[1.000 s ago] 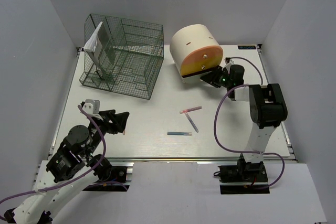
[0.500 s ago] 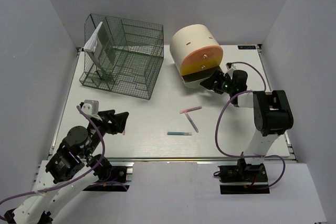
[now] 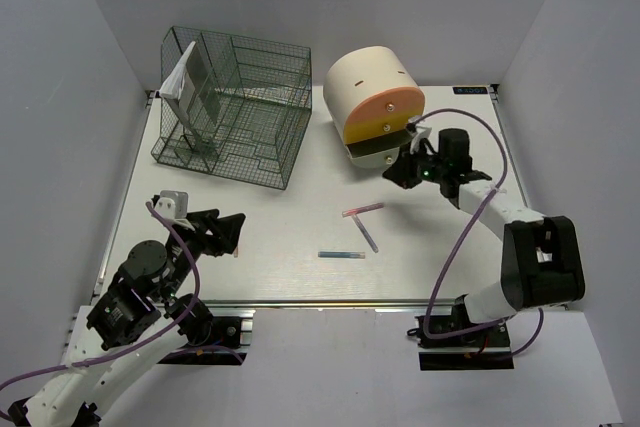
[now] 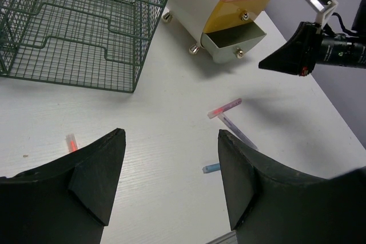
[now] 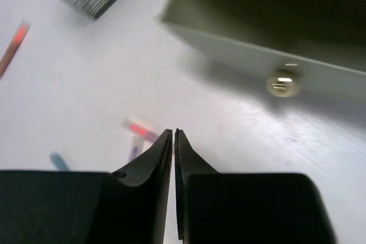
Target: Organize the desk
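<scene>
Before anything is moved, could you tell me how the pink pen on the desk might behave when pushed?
The pink pen looks slim and round, so a sideways push would probably roll it. Lying straight, it seems rigid. The purple pen lies close by and might get knocked.

Overhead plus wrist views, desk [image 3: 300,217] shared

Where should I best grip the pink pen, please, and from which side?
Grip the pink pen on its right half, coming straight down with the jaws across its thin shaft. It lies flat on the desk, and the purple pen ends close by its left part, so the right half is freer.
</scene>
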`<state>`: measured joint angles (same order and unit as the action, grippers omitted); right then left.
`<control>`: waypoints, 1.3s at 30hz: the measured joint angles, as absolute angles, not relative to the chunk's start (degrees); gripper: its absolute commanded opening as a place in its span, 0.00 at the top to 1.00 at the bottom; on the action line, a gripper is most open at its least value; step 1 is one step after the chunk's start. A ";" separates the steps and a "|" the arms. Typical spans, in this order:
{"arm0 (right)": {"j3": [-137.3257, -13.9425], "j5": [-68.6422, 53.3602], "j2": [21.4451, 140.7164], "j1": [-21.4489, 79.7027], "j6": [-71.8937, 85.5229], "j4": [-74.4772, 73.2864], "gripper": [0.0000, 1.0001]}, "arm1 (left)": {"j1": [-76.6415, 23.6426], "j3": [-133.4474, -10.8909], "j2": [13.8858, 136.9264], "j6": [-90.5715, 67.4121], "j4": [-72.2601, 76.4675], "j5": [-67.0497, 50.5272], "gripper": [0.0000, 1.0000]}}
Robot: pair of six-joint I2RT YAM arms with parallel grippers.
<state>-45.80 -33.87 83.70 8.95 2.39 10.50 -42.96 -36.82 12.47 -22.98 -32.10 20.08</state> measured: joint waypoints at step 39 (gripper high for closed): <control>-49.06 -2.22 91.66 41.28 -14.11 -16.10 0.78 | -42.96 -36.67 11.88 -23.42 -32.16 20.14 0.26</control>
<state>-49.06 -2.22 91.66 41.28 -14.11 -16.10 -42.96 -36.67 11.88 -23.42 -32.16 20.14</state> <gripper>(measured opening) 0.282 0.743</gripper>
